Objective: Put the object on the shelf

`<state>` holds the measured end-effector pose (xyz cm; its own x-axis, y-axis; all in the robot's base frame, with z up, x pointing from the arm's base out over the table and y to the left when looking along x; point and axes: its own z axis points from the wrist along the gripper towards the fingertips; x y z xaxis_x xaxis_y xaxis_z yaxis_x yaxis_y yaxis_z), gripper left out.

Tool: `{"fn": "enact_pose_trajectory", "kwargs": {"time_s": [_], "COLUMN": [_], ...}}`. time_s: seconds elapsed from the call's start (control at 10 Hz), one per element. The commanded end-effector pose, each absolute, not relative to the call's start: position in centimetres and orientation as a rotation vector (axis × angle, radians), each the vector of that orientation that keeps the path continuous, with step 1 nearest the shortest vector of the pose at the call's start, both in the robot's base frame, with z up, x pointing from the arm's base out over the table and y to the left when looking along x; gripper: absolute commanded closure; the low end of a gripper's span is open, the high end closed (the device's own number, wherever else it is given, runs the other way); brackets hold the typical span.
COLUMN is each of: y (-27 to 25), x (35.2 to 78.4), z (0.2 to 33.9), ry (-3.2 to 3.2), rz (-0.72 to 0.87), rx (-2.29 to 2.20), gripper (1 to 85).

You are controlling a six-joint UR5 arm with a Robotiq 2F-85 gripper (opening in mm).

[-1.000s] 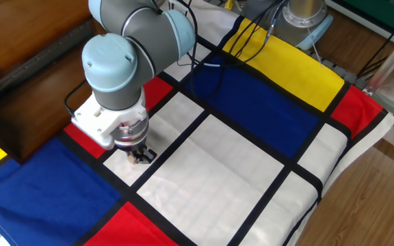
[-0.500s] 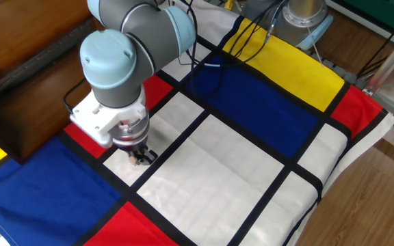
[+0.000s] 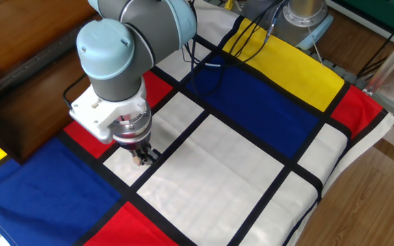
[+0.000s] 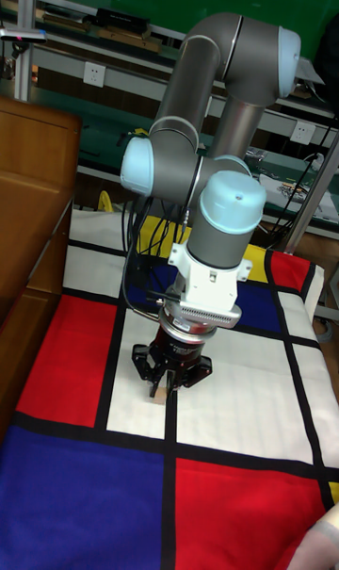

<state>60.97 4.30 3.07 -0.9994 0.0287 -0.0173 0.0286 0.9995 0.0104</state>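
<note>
Gripper (image 4: 163, 387) closed on the tan cube (image 4: 161, 394), low over a white panel of the colour-block tablecloth (image 3: 211, 171). Brown shelf (image 3: 26, 75) stands left; wooden floor (image 3: 368, 198) right.

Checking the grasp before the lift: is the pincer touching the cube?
Touching: the tall fixed view shows the pincer fingertips closed on the small tan cube.

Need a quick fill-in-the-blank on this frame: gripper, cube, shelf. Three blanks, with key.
1. The gripper points straight ____ at the table.
2. The small tan cube sits between the gripper's ____.
3. The dark brown shelf stands along the cloth's ____ edge in the fixed view.

Missing words: down; fingers; left
</note>
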Motion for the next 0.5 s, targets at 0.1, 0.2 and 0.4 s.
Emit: {"fn": "enact_pose_trajectory", "kwargs": {"time_s": [0.1,0.2,0.4], "y": [3.7,3.2,3.3], "x": [62.2,63.4,65.6], "z": [3.5,3.6,4.0], "ry": [3.073,3.026,2.939], "rz": [-0.010,-0.037,-0.023], "rx": [0.139,0.146,0.155], "gripper": [84.7,84.7,84.7]}}
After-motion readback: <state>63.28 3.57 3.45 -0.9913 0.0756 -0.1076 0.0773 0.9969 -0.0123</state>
